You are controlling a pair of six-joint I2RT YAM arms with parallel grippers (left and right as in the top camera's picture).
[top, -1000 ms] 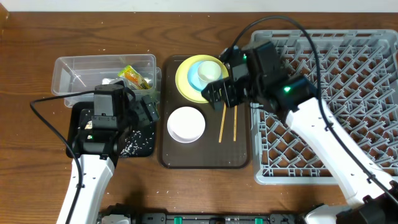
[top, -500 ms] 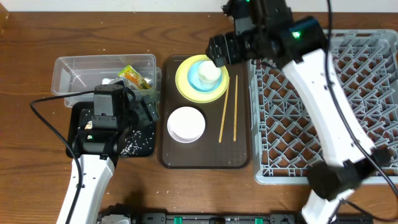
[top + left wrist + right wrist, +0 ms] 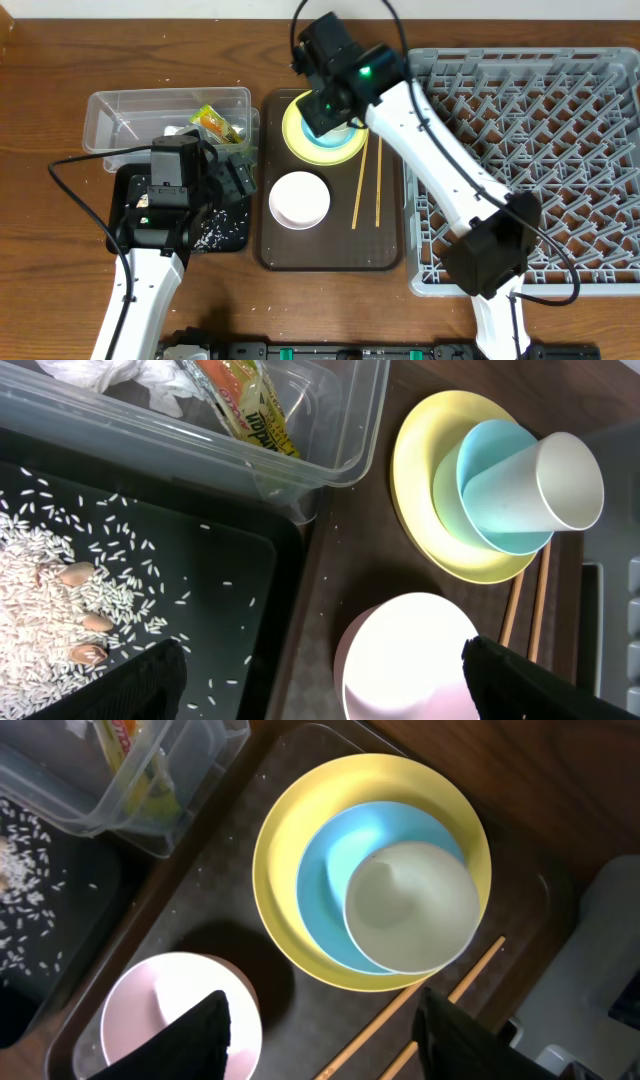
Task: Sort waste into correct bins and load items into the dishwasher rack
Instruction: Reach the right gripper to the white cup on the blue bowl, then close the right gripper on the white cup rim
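The yellow plate (image 3: 330, 156) sits at the back of the brown tray and holds the light blue bowl (image 3: 330, 900) with the small white cup (image 3: 412, 905) in it. The whitish bowl (image 3: 300, 199) and the wooden chopsticks (image 3: 367, 180) lie on the same tray. My right gripper (image 3: 325, 108) hovers over the plate stack, open and empty (image 3: 325, 1040). My left gripper (image 3: 236, 178) is open and empty (image 3: 320, 690) at the black tub's right edge. The green-and-orange wrapper (image 3: 240, 405) and the white scrap (image 3: 120, 372) lie in the clear tub (image 3: 130, 115). Rice (image 3: 60, 575) lies in the black tub (image 3: 225, 240).
The grey dishwasher rack (image 3: 540, 150) fills the right side, close against the brown tray (image 3: 385, 250). The right arm's base stands at the rack's front left corner. Bare wooden table shows in front of the tray and tubs.
My right arm has swung from the rack's left edge to the back and left, and its gripper now hangs over the plate stack. The left arm has not moved.
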